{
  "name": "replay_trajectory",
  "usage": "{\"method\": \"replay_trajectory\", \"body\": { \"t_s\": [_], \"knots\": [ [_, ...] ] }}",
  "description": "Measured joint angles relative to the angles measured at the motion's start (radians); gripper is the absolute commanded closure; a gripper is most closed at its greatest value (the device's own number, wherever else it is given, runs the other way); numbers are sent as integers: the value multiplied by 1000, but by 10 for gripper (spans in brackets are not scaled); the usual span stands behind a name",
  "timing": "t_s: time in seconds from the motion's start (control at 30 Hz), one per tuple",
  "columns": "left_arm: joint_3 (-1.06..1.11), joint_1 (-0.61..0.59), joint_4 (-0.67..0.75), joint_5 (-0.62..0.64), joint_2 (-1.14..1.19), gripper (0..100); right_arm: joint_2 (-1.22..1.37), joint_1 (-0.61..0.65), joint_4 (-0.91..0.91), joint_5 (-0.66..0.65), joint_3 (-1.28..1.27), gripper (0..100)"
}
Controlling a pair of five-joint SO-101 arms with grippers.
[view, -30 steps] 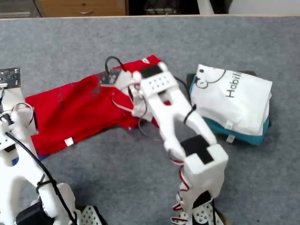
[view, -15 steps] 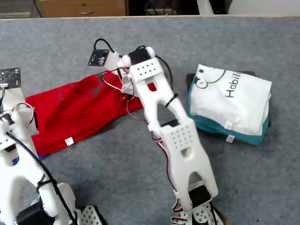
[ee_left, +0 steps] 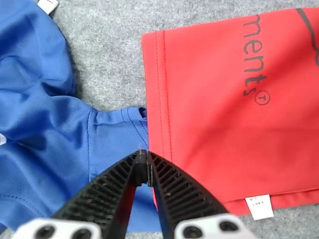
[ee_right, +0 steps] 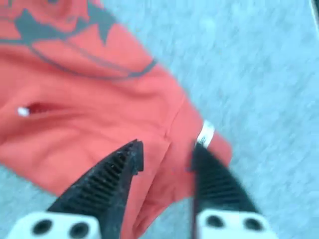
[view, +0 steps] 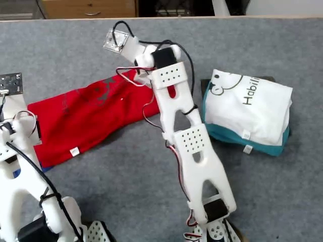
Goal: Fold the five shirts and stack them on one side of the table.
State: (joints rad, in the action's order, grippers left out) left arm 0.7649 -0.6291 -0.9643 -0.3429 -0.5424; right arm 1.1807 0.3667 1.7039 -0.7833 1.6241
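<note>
Cross fold of the red shirt (view: 86,118), which lies long and narrow, well left of the stack (view: 247,113).
The right gripper (ee_right: 167,149), jaws spread, hangs over the far end by the label (ee_right: 205,134). The left gripper (ee_left: 146,159), fingers pressed together on nothing, sits at the near hem beside the blue shirt (ee_left: 45,124). Best practice: pinch all layers at the end and carry it square to the hem.

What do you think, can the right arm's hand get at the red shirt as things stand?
Probably yes. The right hand hangs open above the red shirt near its edge, with nothing lying between them. The folded pile sits off to the side, clear of it.
</note>
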Motion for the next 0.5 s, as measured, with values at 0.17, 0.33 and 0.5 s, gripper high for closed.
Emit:
{"method": "replay_trajectory", "body": {
  "t_s": [0.17, 0.33, 0.5],
  "knots": [
    [-9, -31, -8, 23, 11, 788, -97, -3, 54, 132, 5, 983],
    [-157, -80, -94, 91, 180, 762, -232, -8, 57, 196, -60, 983],
    [-440, -91, -212, 97, 557, 752, -371, 2, 57, 203, -285, 983]
  ]
}}
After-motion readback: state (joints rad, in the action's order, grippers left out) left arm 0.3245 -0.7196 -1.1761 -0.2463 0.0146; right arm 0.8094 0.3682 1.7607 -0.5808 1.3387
